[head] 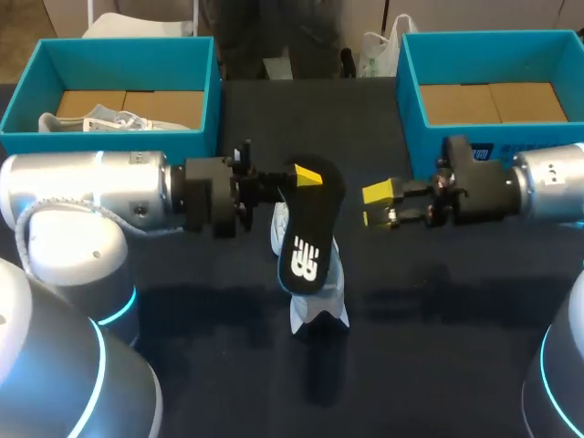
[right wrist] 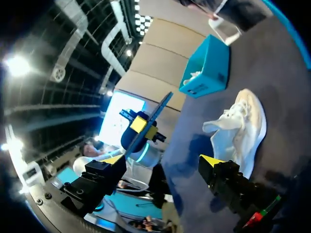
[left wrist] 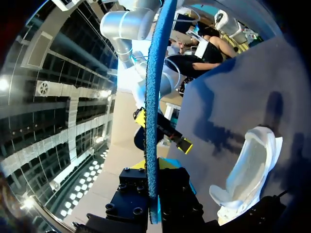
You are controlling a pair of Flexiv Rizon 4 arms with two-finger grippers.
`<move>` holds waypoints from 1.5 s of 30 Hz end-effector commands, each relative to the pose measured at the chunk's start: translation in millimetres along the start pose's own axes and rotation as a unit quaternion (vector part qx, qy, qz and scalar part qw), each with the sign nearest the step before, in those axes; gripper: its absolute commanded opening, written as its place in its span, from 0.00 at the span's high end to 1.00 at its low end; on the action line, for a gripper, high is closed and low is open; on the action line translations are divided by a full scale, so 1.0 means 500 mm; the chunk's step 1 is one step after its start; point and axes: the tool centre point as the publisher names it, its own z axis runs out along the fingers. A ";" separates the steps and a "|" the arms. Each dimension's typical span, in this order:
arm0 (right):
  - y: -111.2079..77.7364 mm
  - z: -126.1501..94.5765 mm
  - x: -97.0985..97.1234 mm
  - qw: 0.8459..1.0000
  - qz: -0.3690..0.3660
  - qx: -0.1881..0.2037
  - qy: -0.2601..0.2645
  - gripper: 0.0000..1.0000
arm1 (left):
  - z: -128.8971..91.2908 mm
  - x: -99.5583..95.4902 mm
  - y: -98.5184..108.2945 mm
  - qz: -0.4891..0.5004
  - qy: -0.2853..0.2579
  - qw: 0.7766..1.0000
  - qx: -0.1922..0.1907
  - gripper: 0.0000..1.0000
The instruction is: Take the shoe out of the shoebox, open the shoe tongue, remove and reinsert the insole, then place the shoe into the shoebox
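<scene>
Dark table (head: 438, 319) | your left gripper (head: 307, 177) clamps insole (head: 305, 248) above shoe (head: 321, 306) | your right gripper (head: 380, 203) beside shoe, fingers seemingly spread, empty

We're silver-grey & rounded, w/ cyan light rings at the joints. Left of the shoe (head: 319, 315), our left arm (head: 91, 196) ends in a black wrist block w/ screws; right of the shoe, our right arm (head: 552, 181) does too. Our left gripper (head: 307, 177) & right gripper (head: 378, 204): black, yellow tips.

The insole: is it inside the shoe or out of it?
Out. The left gripper holds the insole in the air, apart from the white shoe lying on the table.
</scene>
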 end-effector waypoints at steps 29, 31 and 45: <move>-0.007 -0.057 0.021 0.980 -0.194 -0.013 -0.045 0.00 | -0.037 -0.035 -0.029 -0.165 0.051 0.984 0.042 1.00; -0.006 -0.057 0.015 0.978 -0.201 -0.010 -0.045 0.00 | -0.037 -0.033 -0.032 -0.173 0.054 0.982 0.047 1.00; 0.010 -0.069 -0.033 0.836 -0.472 0.168 -0.226 0.00 | -0.070 -0.024 -0.051 -0.271 0.070 0.958 0.065 1.00</move>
